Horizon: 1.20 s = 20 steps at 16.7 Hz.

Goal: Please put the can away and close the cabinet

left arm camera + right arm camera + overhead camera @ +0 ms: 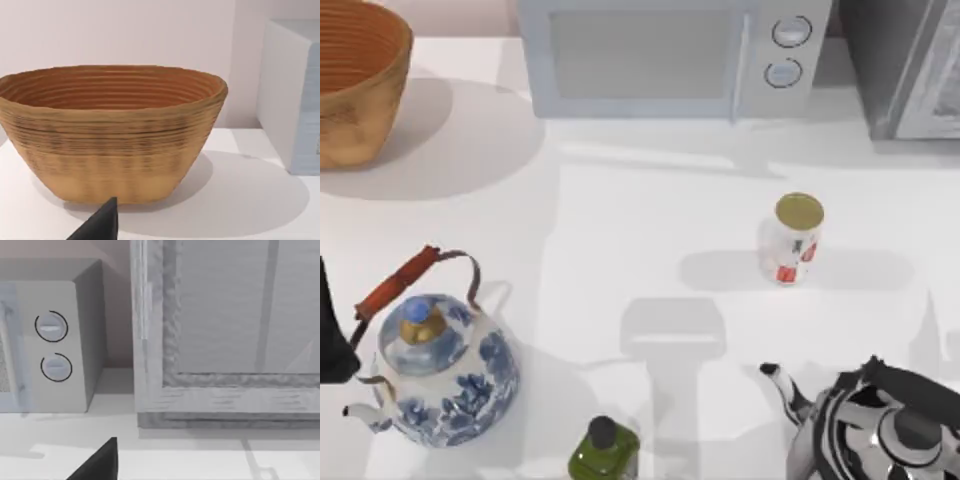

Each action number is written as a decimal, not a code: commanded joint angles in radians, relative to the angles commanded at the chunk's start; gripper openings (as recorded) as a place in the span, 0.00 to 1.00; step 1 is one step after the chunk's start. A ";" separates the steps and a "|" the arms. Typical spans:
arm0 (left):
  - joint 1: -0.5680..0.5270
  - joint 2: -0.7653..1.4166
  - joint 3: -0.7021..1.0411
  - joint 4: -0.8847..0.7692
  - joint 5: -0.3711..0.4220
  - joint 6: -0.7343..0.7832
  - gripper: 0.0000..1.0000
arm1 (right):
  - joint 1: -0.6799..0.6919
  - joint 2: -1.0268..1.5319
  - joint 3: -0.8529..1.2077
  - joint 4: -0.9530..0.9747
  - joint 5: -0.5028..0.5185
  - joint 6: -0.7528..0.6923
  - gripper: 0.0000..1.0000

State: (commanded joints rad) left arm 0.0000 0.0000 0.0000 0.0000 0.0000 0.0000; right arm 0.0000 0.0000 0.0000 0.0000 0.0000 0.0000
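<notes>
The can (790,240), a small white cylinder with a dull gold lid and red marks, stands upright on the white table right of centre, with nothing touching it. The grey cabinet (910,70) stands at the back right corner; in the right wrist view the cabinet (225,340) faces the camera, and I cannot tell whether its door is open. A dark part of my left arm (330,330) sits at the table's left edge. A dark tip of my left gripper (100,225) points toward a basket. A dark tip of my right gripper (100,462) points toward the cabinet.
A woven basket (350,80) stands at the back left and a microwave (670,55) at the back centre. In front are a blue-and-white kettle (440,375), a dark green bottle (605,450) and a black-and-white kettle (880,425).
</notes>
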 joint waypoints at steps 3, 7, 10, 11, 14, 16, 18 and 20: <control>0.000 0.000 0.000 0.000 0.000 0.000 1.00 | 0.008 0.012 0.008 0.001 0.005 0.005 1.00; 0.000 0.000 0.000 0.000 0.000 0.000 1.00 | 0.091 0.162 0.097 0.017 0.062 0.065 1.00; 0.000 0.000 0.000 0.000 0.000 0.000 1.00 | 0.194 0.384 0.205 0.034 0.138 0.139 1.00; 0.000 0.000 0.000 0.000 0.000 0.000 1.00 | 0.232 0.479 0.247 0.041 0.167 0.166 1.00; 0.000 0.000 0.000 0.000 0.000 0.000 1.00 | 0.346 0.801 0.384 0.064 0.258 0.253 1.00; 0.000 0.000 0.000 0.000 0.000 0.000 1.00 | 0.423 1.023 0.478 0.080 0.320 0.310 1.00; 0.000 0.000 0.000 0.000 0.000 0.000 1.00 | 0.494 1.231 0.567 0.094 0.377 0.364 1.00; 0.000 0.000 0.000 0.000 0.000 0.000 1.00 | 0.558 1.408 0.641 0.105 0.427 0.412 1.00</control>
State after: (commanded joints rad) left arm 0.0000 0.0000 0.0000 0.0000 0.0000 0.0000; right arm 0.5580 1.4075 0.6410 0.1051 0.4274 0.4116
